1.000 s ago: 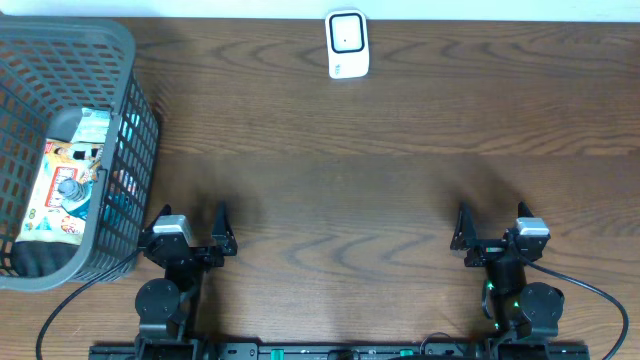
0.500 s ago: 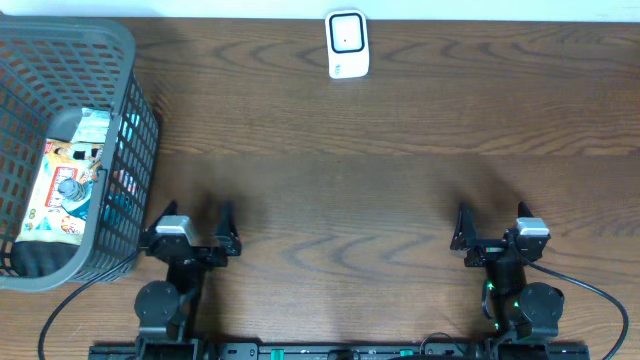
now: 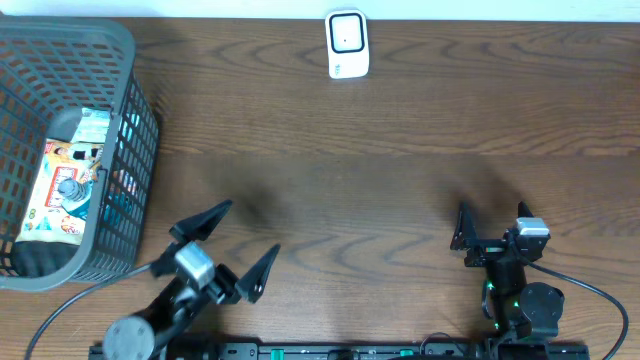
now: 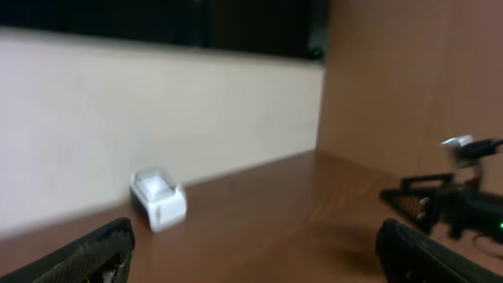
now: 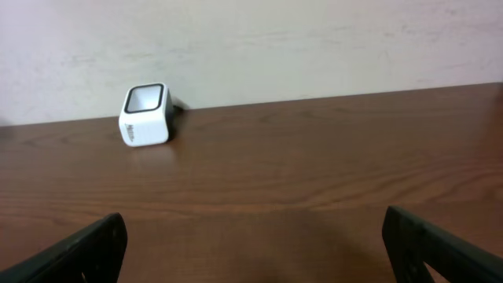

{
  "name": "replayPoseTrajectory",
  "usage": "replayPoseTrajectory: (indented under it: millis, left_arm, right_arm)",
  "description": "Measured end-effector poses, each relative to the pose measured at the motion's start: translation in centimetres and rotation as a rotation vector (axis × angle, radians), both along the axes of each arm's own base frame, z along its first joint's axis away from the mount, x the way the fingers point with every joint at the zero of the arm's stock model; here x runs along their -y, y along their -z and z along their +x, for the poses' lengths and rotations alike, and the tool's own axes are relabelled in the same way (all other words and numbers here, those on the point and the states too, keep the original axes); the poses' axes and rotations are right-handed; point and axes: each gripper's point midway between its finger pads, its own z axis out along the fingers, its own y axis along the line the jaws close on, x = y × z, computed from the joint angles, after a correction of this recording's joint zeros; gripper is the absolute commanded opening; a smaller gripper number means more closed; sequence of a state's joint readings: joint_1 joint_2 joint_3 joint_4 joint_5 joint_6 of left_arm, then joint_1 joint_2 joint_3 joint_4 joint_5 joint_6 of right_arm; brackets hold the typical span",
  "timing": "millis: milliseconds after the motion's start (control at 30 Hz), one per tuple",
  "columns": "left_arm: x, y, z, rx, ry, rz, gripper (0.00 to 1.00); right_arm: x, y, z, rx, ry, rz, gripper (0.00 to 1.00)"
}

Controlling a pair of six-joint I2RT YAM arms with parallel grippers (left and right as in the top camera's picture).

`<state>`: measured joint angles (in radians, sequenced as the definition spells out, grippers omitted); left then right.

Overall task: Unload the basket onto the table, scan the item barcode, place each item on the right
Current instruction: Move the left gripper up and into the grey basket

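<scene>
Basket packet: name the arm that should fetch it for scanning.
Left. The basket holding the packet stands on the robot's left, close beside the left arm, whose jaws stand open. The right arm sits far off on the other side.

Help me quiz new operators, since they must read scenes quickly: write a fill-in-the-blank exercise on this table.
1. The colourful packet lies inside the grey ____.
2. The barcode scanner at the far edge is ____ in colour.
3. The left gripper and right gripper have their fingers ____, holding nothing.

Missing words: basket; white; open.
</scene>
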<state>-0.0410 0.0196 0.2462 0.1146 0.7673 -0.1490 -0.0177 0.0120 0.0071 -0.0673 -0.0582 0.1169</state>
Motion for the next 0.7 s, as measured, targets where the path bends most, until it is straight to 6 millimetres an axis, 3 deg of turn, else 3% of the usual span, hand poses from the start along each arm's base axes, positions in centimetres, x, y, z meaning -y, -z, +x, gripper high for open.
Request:
replayPoseTrajectory:
  millis: [167, 300, 467, 700]
  left_arm:
    - [0.2, -5.6, -2.2, 0.151, 0.005, 0.041, 0.98]
    - [-0.6, -9.5, -1.7, 0.2, -0.068, 0.058, 0.98]
    - [-2.4, -14.6, 1.3, 0.155, -0.203, 0.047, 0.98]
    - [-6.0, -17.1, 7.9, -0.229, -0.432, 0.11, 0.98]
  right_arm:
    - [0.0, 0.0, 0.0, 0.0, 0.0, 0.0, 0.99]
    - [0.0, 0.0, 0.0, 0.001, 0.0, 0.0, 0.99]
    - [0.0, 0.0, 0.0, 0.001, 0.002, 0.0, 0.99]
    - [0.0, 0.0, 0.0, 0.0, 0.003, 0.0, 0.99]
